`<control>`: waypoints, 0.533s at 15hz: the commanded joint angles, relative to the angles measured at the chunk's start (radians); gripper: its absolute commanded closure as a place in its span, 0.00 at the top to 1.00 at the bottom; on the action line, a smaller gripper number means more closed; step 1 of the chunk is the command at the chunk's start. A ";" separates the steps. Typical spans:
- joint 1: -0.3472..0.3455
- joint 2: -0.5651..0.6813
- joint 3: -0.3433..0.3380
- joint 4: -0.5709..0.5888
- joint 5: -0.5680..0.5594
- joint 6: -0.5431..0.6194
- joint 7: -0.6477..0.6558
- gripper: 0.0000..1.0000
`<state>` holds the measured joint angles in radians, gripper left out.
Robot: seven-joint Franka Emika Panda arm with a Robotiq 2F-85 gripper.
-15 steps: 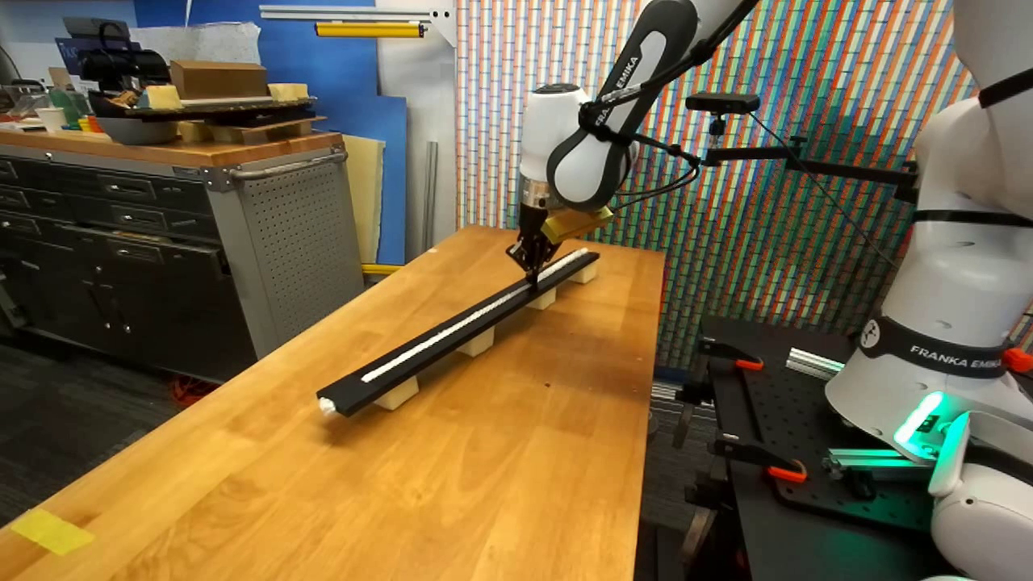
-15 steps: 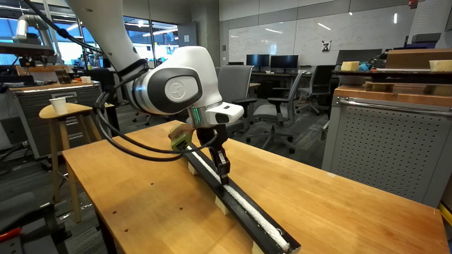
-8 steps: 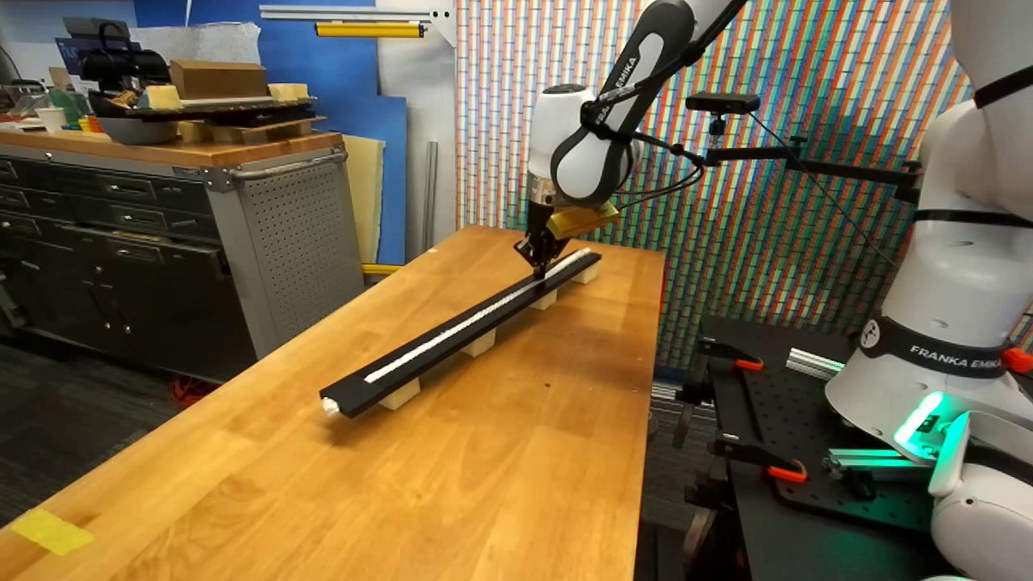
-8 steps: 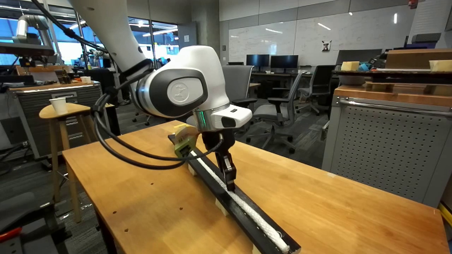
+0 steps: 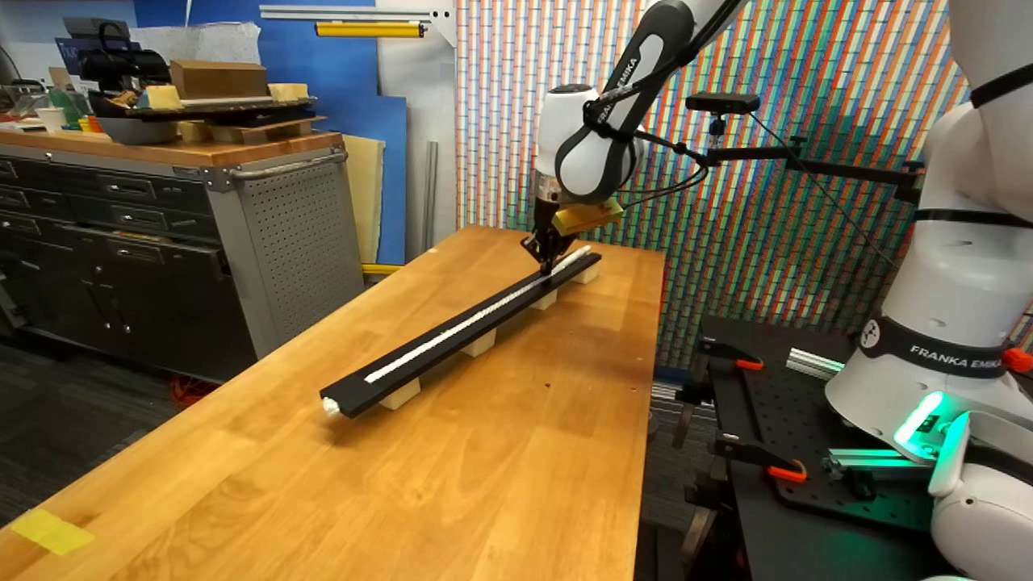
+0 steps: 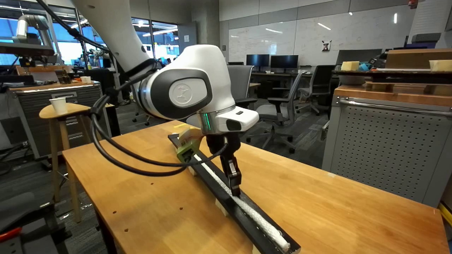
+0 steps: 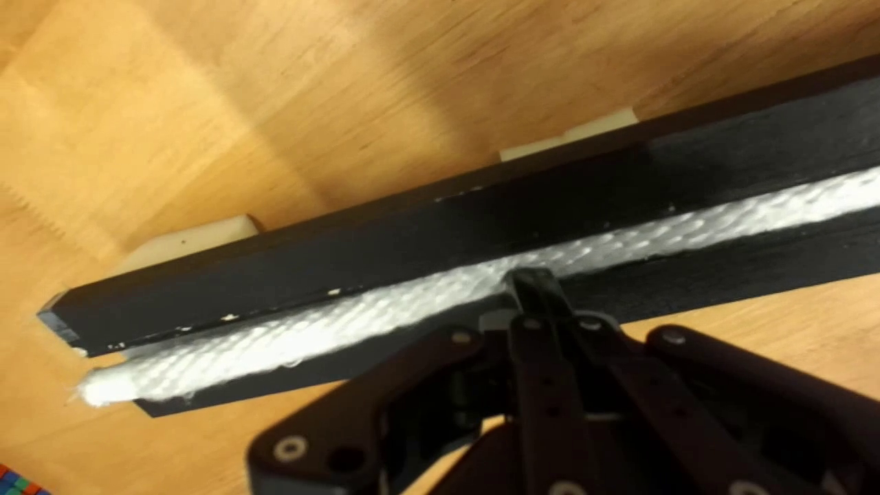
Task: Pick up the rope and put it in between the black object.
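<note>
1. Nearest in the wrist view, the end effector (image 7: 533,278) has its fingers pressed together, apparently pinching nothing; that makes a blunt pushing tool, unlikely to snag the braid.
2. Just beyond the tip, the rope (image 7: 309,337) runs along the groove of the black object (image 7: 385,247); whether tip and rope touch is hard to tell. To the left the rope seems to stand proud, its end poking past the groove; to the right it looks better seated.
3. The step is likely pressing it in: go leftward in short, straight-down pushes, centring the tip, which now overlaps the rope's lower edge and could catch the rim.
4. Farther off, pale blocks (image 7: 192,240) prop the black object above the surface (image 7: 344,89); push moderately, as it could tip or shift.
</note>
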<state>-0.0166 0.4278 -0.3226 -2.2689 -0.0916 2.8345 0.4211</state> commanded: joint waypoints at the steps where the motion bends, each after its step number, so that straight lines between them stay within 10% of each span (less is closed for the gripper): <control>1: -0.030 0.039 -0.013 0.025 0.020 0.010 -0.033 0.00; 8: -0.070 0.051 -0.022 0.047 0.038 0.012 -0.036 0.00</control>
<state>-0.0561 0.4408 -0.3338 -2.2520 -0.0812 2.8345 0.4209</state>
